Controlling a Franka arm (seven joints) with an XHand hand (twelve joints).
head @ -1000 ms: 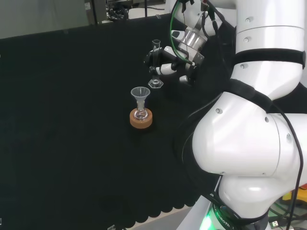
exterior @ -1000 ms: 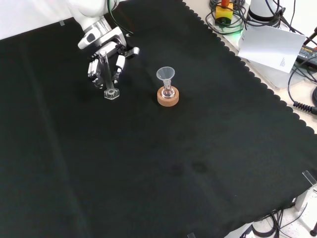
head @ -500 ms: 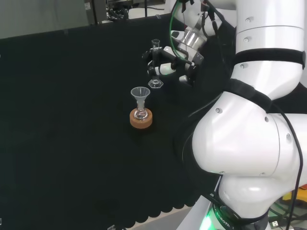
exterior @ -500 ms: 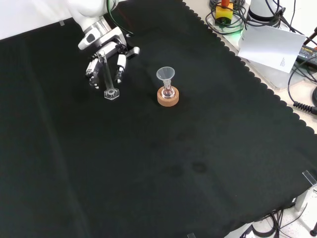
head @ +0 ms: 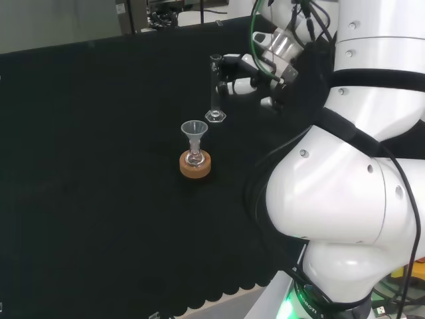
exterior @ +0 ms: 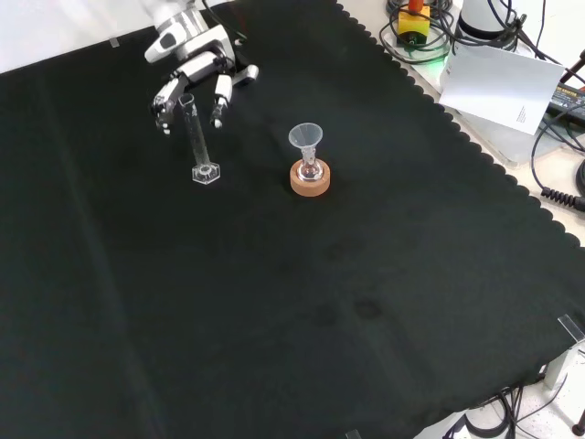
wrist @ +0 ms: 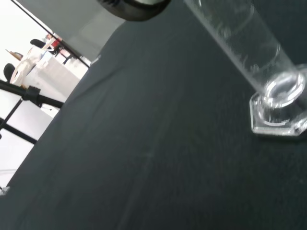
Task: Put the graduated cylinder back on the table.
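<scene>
The tall, narrow clear-glass graduated cylinder (exterior: 194,133) stands upright on its hexagonal foot on the black-clothed counter (exterior: 366,274), just below the black-and-white hand (exterior: 196,73), whose fingers are spread and empty; light, slippery, top-heavy and breakable, it looks best gripped mid-tube.

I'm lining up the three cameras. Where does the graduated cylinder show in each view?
Head view: cylinder upright at top centre, just behind the funnel.
Front view: cylinder upper left, left of the funnel.
Wrist view: cylinder close up, hexagonal foot on the cloth.
Shared landmark: the cylinder.
</scene>
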